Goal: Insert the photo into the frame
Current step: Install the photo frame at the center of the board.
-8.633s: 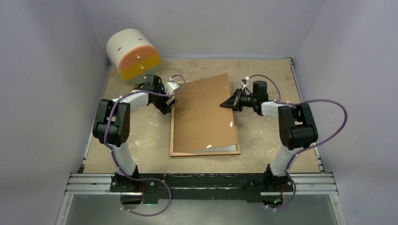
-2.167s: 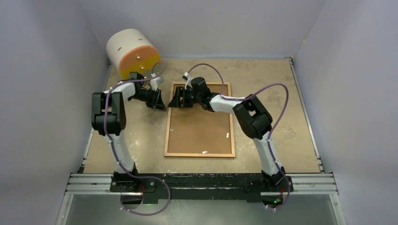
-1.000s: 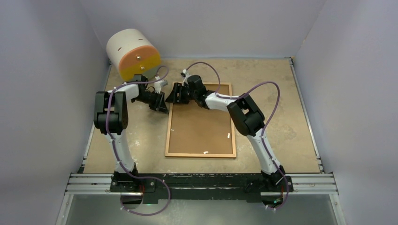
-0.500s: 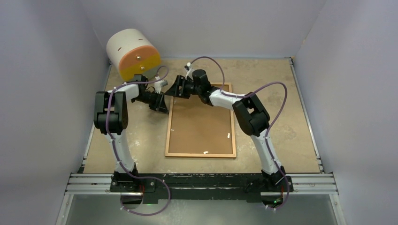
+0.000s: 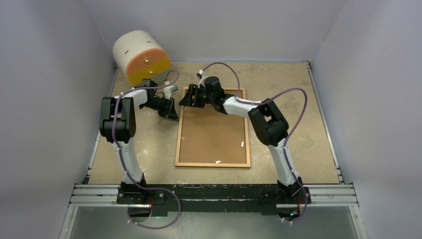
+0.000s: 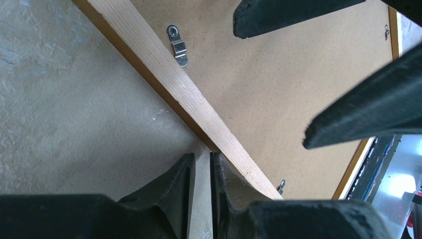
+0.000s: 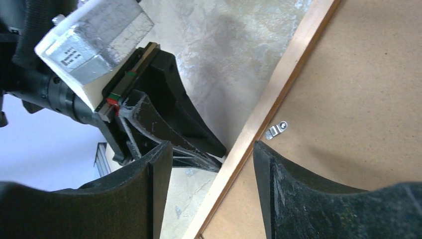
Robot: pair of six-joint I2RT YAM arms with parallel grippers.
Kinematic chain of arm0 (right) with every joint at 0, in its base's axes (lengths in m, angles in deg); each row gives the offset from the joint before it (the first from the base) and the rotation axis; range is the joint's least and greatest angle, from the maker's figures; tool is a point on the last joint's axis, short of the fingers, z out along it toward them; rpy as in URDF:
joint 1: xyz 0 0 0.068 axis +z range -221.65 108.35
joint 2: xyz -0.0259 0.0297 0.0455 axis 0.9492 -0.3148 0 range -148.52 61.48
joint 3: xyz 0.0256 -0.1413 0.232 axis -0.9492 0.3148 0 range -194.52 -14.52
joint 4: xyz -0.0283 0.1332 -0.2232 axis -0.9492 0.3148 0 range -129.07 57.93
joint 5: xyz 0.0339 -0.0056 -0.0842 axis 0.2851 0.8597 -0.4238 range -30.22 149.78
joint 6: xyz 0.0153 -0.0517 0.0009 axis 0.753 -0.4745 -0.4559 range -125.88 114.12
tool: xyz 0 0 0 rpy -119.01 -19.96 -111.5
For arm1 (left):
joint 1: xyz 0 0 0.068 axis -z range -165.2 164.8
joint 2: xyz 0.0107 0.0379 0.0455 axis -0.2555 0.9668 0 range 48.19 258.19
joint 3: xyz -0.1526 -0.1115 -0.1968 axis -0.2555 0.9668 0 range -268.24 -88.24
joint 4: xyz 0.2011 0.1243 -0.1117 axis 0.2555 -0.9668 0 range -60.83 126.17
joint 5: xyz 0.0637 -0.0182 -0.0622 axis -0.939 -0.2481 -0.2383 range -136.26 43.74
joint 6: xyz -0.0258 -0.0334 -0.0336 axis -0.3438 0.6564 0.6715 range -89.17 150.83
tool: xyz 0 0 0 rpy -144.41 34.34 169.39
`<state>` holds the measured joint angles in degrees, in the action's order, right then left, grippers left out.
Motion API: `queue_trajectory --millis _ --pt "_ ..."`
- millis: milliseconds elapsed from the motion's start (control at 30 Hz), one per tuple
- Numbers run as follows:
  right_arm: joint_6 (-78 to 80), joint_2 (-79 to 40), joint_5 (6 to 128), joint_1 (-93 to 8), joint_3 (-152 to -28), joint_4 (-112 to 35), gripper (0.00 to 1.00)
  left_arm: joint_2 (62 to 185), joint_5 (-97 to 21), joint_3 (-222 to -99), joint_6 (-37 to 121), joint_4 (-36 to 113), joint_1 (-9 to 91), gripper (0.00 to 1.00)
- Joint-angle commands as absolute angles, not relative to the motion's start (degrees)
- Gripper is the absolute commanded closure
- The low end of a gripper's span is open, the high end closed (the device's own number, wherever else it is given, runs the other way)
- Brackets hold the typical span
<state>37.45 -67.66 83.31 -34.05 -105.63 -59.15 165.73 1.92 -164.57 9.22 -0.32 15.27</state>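
Fingers: right gripper [image 7: 211,149] spread astride frame [image 5: 212,164] left rail at 11 o'clock; left gripper [image 6: 201,159] near-closed on nothing, tips at rail. Earlier-tilted board [image 5: 211,132] now flat in frame; photo hidden, presumably underneath; clips [image 6: 177,46] next.

The top camera sits high behind the arms [image 5: 122,149] and looks down on the whole worktop [image 5: 288,99]. Each wrist camera looks past its own fingers [image 6: 169,194], very close to the frame [image 6: 149,50], at its far left edge. All three see that edge.
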Motion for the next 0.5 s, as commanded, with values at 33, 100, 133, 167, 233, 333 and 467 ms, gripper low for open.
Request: queue_trajectory --millis 33,100,133,167,233,333,467 --pt "34.6 -69.7 80.5 -33.1 -108.4 -56.5 0.38 165.1 1.3 -163.8 8.2 -0.2 15.6 0.79" --pt "34.6 -70.2 79.6 -32.8 -108.9 -56.2 0.39 165.1 1.3 -163.7 8.2 -0.1 15.6 0.79" --pt "34.6 -70.4 79.1 -32.5 -109.1 -55.9 0.4 165.2 1.3 -163.5 8.2 -0.1 15.7 0.79" --pt "34.6 -70.7 78.8 -32.4 -109.6 -55.5 0.4 165.2 1.2 -163.5 8.1 -0.1 15.7 0.79" --pt "34.6 -71.5 78.2 -32.1 -110.7 -54.5 0.41 165.1 1.0 -163.4 8.1 0.1 15.6 0.8" --pt "34.3 -72.3 77.1 -31.9 -111.8 -53.3 0.42 165.0 1.0 -163.5 8.1 0.0 15.6 0.8" --pt "34.4 -72.5 76.0 -31.8 -111.9 -53.0 0.44 164.8 0.9 -163.4 7.9 0.0 15.6 0.8"
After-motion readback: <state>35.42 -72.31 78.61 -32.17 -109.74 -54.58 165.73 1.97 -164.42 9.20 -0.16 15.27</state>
